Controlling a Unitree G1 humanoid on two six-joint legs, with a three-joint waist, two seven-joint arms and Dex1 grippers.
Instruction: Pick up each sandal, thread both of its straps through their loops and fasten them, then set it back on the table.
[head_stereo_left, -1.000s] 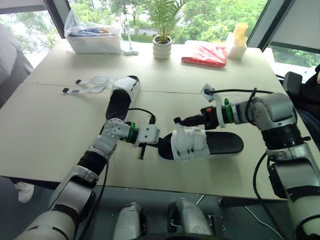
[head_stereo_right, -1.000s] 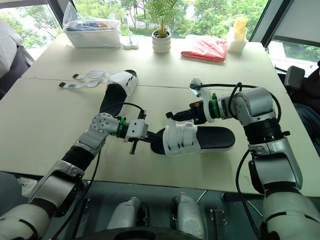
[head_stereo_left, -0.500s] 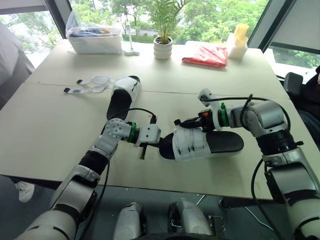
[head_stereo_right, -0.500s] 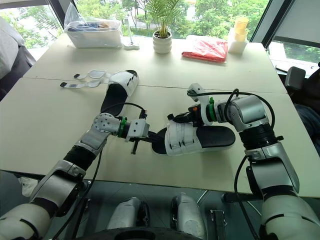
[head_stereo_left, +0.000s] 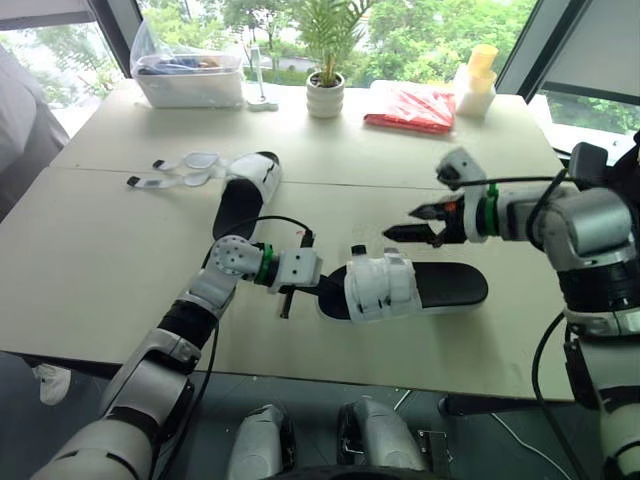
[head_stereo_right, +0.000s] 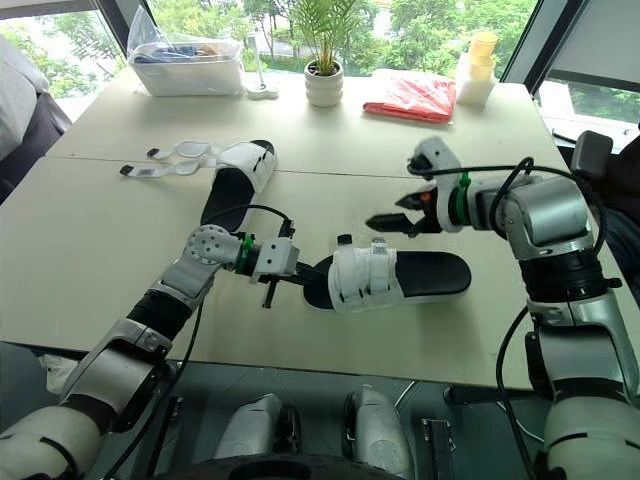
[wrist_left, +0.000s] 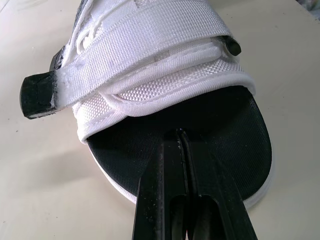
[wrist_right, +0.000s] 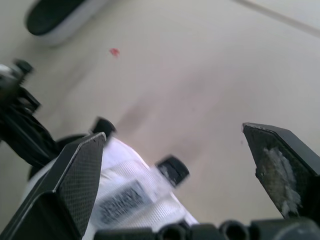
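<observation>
Masking sandal (wrist_left: 150, 65) toe: left end effector (wrist_left: 181, 137)

The near sandal (wrist_left: 165, 75) runs out of the left wrist view just past its straps (wrist_left: 150, 45), so the heel is cut away. The left gripper (wrist_left: 181, 134), fingers pressed together, covers a strip of the black insole (wrist_left: 225, 130); whether the tips touch it I cannot tell. From the right wrist, the print on the strap label (wrist_right: 120, 200) is too blurred to read, and the far sandal (wrist_right: 55, 17) is clipped by the edge. What lies inside the bag (head_stereo_left: 185, 60) at the far side of the table (head_stereo_left: 100, 230) is too small to make out.
</observation>
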